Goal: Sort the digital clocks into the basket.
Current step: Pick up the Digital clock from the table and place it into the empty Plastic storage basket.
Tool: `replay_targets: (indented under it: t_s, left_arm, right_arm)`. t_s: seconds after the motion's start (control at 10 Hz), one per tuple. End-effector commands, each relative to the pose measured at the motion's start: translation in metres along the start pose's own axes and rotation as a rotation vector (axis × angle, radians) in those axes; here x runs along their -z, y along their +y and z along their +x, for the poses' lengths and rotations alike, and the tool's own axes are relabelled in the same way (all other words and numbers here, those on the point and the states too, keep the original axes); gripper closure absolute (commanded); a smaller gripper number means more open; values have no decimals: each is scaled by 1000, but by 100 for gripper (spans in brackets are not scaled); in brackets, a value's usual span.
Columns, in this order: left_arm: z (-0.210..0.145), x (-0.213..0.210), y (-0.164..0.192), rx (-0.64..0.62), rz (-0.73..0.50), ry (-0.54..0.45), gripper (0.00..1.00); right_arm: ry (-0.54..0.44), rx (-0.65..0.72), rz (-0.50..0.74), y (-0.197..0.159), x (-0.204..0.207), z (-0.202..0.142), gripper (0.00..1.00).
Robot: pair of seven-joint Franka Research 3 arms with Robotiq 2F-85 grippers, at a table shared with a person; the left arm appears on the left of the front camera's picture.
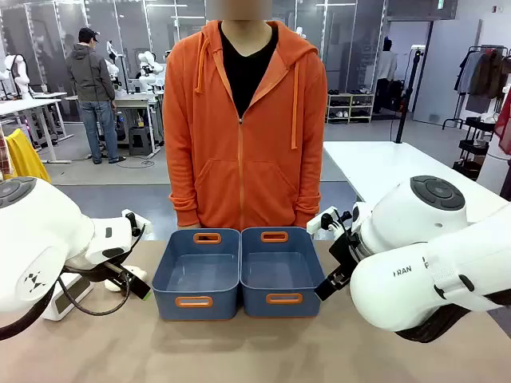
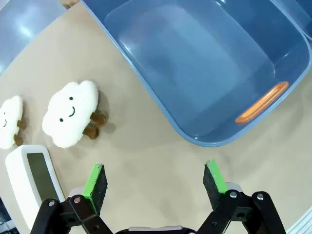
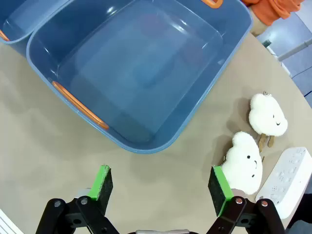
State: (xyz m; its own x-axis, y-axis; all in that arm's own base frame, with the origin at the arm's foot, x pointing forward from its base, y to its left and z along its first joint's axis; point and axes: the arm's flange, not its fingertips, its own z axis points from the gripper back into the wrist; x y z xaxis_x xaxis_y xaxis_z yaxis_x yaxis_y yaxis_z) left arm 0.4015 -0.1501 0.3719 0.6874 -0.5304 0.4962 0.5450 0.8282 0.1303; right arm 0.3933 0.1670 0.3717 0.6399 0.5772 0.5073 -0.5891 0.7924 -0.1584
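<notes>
Only lettering I can actually read is "RAN" in dark capitals on the white shell of the right arm [image 1: 431,275]. The left arm [image 1: 32,255] just has a small dark logo mark, no letters. Tiny marks on the digital clock [image 3: 287,181] are too small to read.

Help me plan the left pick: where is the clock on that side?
In the left wrist view the clock lies screen-up at the lower left, next to a cloud plush, apart from the tub.
</notes>
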Motion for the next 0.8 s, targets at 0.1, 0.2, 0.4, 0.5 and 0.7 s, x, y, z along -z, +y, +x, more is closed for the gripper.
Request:
replay_targets:
  t_s: [0.1, 0.2, 0.4, 0.5, 0.7]
  left_arm:
    - [0, 0, 0, 0, 0, 0, 0]
    - [0, 0, 0, 0, 0, 0, 0]
    - [0, 0, 0, 0, 0, 0, 0]
    - [0, 0, 0, 0, 0, 0, 0]
    - [21, -24, -3, 59, -67, -22, 0]
  right_arm:
    - [0, 0, 0, 0, 0, 0, 0]
    - [0, 0, 0, 0, 0, 0, 0]
    - [0, 0, 0, 0, 0, 0, 0]
    - [0, 0, 0, 0, 0, 0, 0]
    - [0, -2, 0, 0, 0, 0, 0]
